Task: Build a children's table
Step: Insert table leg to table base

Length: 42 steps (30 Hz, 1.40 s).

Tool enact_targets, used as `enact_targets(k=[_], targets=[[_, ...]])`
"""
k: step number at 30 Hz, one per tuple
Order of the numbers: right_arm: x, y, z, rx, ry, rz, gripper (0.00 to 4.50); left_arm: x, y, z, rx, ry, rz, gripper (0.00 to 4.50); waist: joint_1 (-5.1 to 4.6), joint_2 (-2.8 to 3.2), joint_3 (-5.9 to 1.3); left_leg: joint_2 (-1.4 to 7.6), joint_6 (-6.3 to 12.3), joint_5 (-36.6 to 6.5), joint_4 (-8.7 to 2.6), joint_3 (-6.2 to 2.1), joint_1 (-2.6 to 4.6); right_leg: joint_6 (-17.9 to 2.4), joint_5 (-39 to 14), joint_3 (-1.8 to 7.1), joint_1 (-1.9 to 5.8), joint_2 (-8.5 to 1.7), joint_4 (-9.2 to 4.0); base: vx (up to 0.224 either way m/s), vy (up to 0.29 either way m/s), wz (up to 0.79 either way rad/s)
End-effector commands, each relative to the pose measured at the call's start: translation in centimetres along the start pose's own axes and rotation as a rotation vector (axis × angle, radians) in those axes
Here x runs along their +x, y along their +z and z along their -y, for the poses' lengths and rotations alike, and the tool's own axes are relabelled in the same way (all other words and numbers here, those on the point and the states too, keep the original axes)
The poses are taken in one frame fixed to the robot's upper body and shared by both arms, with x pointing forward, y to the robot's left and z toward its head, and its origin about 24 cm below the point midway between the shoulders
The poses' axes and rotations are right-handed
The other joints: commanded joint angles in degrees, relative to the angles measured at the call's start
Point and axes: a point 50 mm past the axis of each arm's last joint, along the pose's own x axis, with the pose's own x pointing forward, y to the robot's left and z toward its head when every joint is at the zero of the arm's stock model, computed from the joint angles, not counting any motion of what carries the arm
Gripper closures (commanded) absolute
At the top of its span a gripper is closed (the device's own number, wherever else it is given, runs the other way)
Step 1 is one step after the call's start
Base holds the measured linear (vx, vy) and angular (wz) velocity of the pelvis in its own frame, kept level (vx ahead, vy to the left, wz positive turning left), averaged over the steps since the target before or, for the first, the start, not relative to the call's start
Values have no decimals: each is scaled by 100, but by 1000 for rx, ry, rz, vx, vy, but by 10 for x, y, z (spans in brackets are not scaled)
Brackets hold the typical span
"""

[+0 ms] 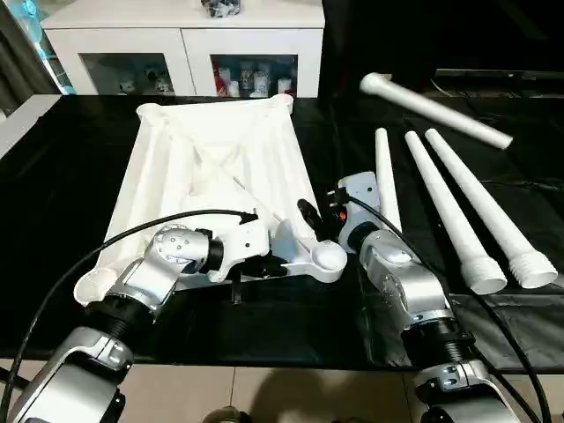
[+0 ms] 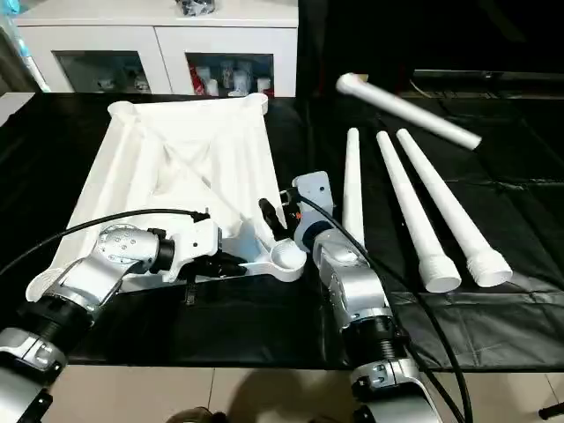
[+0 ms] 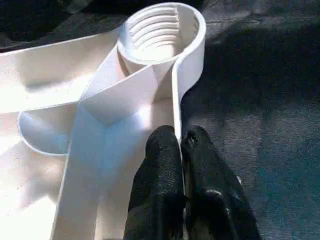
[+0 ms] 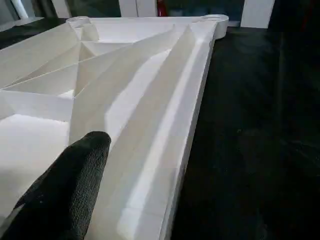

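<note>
1. L gripper (image 3: 181,145): black fingers pinched together on the thin near rim of the table top (image 1: 220,167), clamped on that edge wall. Threaded corner socket (image 3: 162,32) lies just ahead of the fingertips, same rim.
2. Table top: white, ribbed underside up, lying on black cloth (image 1: 53,194). Spreads away from the L gripper toward the white cabinet w/ glass doors (image 1: 185,53). Far corner socket (image 4: 215,19) well beyond both grippers.
3. Near-right corner socket sits between the two grippers, just beside each.
4. R gripper (image 1: 319,220): fingers spread wide apart, holding nothing. One black finger (image 4: 70,190) hangs over the ribbed underside near the top's right edge; can't tell if it touches.
5. Three legs (image 1: 445,198) lie side by side on the cloth to the R gripper's right, threaded ends toward the robot; closest leg (image 1: 386,181) just beside the R wrist.
6. Fourth leg (image 1: 436,110) lies crosswise beyond those three, well apart from the R gripper.
</note>
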Motion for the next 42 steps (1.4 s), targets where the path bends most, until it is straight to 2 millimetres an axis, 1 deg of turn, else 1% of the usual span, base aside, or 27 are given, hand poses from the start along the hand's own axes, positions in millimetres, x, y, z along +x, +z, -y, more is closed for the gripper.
enact_targets(k=[1, 9, 14, 18, 19, 20, 22, 23, 24, 25, 26, 27, 28, 29, 30, 31, 32, 33, 34, 35, 36, 37, 38, 39, 40, 41, 42], targets=[[-1, 3, 0, 7, -5, 9, 5, -6, 5, -10, 37, 58, -6, 450, -48, 44, -419, 417, -182, -1497, -433, -153, 146, -1111, -1120, 348, 261, -552, -415, 0, 0, 0], [-2, 2, 0, 9, -3, 7, 5, -9, 4, -16, 48, 91, -18, 450, -54, 44, -421, 413, -173, -1482, -430, -154, 149, -1132, -1077, 342, 263, -543, -409, 0, 0, 0], [-4, 3, 0, 5, 1, 13, 5, -16, 2, -21, 59, 124, -30, 450, -88, 36, -431, 410, -111, -1340, -419, -156, 124, -1176, -850, 336, 291, -551, -386, 0, 0, 0], [-7, 4, 4, -42, -24, 8, 5, -23, 3, -30, 58, 182, -19, 450, -130, 32, -421, 392, -108, -1410, -417, -154, 129, -1184, -992, 328, 289, -536, -405, 0, 0, 0], [-7, 5, 5, -57, -25, 7, 0, -25, 3, -31, 58, 185, -15, 405, -130, 30, -425, 399, -115, -1407, -419, -158, 126, -1183, -982, 331, 299, -545, -395, 0, 0, 0], [-9, 7, 7, -77, -49, 13, 0, -28, 3, -31, 44, 166, -4, 393, -147, 31, -436, 397, -101, -1286, -413, -159, 117, -1190, -856, 330, 306, -542, -382, 0, 0, 0], [-12, 10, 7, -41, -38, 31, 0, -31, 5, -30, 34, 142, 23, 386, -163, 41, -438, 395, -69, -1265, -405, -155, 119, -1228, -767, 332, 308, -545, -384, 0, 0, 0], [-15, 13, 9, -17, -44, 39, 0, -34, 8, -27, 15, 109, 61, 370, -157, 36, -439, 398, -16, -1186, -400, -149, 119, -1299, -641, 330, 308, -547, -364, 0, 0, 0], [-18, 16, 8, -7, -34, 47, 0, -36, 8, -24, 12, 80, 75, 370, -152, 46, -437, 403, -8, -1198, -397, -147, 125, -1319, -649, 330, 303, -548, -364, 0, 0, 0], [-20, 18, 8, -5, -30, 51, 0, -38, 9, -21, 10, 60, 81, 348, -142, 47, -434, 422, -8, -1223, -407, -153, 130, -1324, -658, 331, 311, -556, -356, 0, 0, 0], [-23, 21, 10, -10, -49, 56, 0, -40, 8, -17, 13, 33, 72, 345, -150, 47, -419, 426, -19, -1299, -423, -148, 136, -1321, -776, 328, 286, -537, -361, 0, 0, 0], [-24, 22, 11, -13, -58, 58, 0, -41, 7, -15, 15, 23, 67, 340, -152, 49, -416, 426, -27, -1337, -425, -148, 137, -1306, -840, 328, 283, -533, -366, 0, 0, 0], [-27, 25, 12, -6, -74, 61, 0, -44, 6, -12, 14, 2, 57, 332, -160, 59, -405, 419, -82, -1460, -430, -146, 152, -1261, -1045, 331, 266, -527, -383, 0, 0, 0], [-28, 27, 13, 2, -78, 62, 0, -46, 5, -10, 12, -7, 54, 307, -156, 60, -405, 430, -115, -1487, -441, -154, 154, -1234, -1083, 335, 274, -531, -376, 0, 0, 0], [-28, 27, 13, 2, -78, 62, 0, -46, 5, -10, 12, -7, 54, 301, -164, 59, -393, 423, -150, -1564, -453, -152, 156, -1181, -1209, 339, 258, -523, -387, 0, 0, 0], [-31, 31, 11, 16, -67, 76, 0, -49, 7, -10, 3, 7, 66, 297, -174, 67, -397, 411, -210, -1657, -446, -148, 176, -1152, -1316, 341, 244, -520, -399, 0, 0, 0], [-33, 35, 11, 26, -72, 85, 0, -52, 10, -11, -8, 23, 85, 297, -167, 76, -395, 421, -235, -1690, -456, -157, 180, -1147, -1335, 344, 250, -525, -392, 0, 0, 0], [-34, 36, 11, 29, -75, 89, 0, -53, 11, -11, -13, 29, 94, 289, -169, 69, -389, 421, -246, -1742, -461, -155, 181, -1124, -1366, 346, 231, -513, -406, 0, 0, 0], [-37, 42, 13, 50, -96, 105, 0, -58, 18, -17, -44, 101, 147, 275, -160, 66, -397, 409, -274, -1745, -454, -150, 196, -1120, -1376, 343, 222, -508, -405, 0, 0, 0], [-39, 44, 14, 63, -110, 112, 0, -60, 22, -20, -63, 146, 178, 257, -152, 71, -400, 412, -294, -1694, -455, -152, 190, -1154, -1285, 343, 227, -511, -390, 0, 0, 0], [-39, 45, 14, 62, -114, 111, 0, -61, 23, -21, -69, 162, 187, 254, -159, 72, -400, 416, -310, -1692, -455, -153, 186, -1164, -1243, 343, 235, -507, -375, 0, 0, 0], [-41, 46, 16, 53, -127, 106, 0, -63, 27, -24, -86, 213, 213, 247, -156, 57, -408, 406, -297, -1641, -447, -149, 181, -1172, -1184, 338, 239, -506, -377, 0, 0, 0], [-42, 46, 17, 46, -140, 97, 0, -65, 30, -28, -128, 279, 253, 237, -150, 60, -408, 401, -299, -1559, -440, -149, 178, -1178, -1087, 333, 246, -503, -370, 0, 0, 0], [-43, 46, 17, 46, -140, 96, 0, -65, 30, -28, -131, 283, 256, 225, -160, 42, -412, 388, -272, -1460, -423, -136, 165, -1184, -988, 337, 265, -499, -360, 0, 0, 0], [-43, 46, 17, 44, -142, 94, 0, -66, 31, -28, -137, 291, 261, 225, -154, 44, -409, 379, -248, -1423, -416, -138, 158, -1169, -1022, 338, 266, -513, -375, 0, 0, 0], [-45, 45, 20, 10, -158, 81, 0, -66, 34, -29, -208, 362, 314, 208, -167, 0, -411, 369, -215, -1360, -408, -122, 145, -1133, -1072, 339, 276, -495, -380, 0, 0, 0], [-48, 46, 25, -58, -187, 99, 0, -63, 36, -25, -232, 380, 339, 208, -152, 19, -409, 376, -190, -1252, -396, -131, 142, -1138, -1042, 335, 284, -511, -381, 0, 0, 0]])
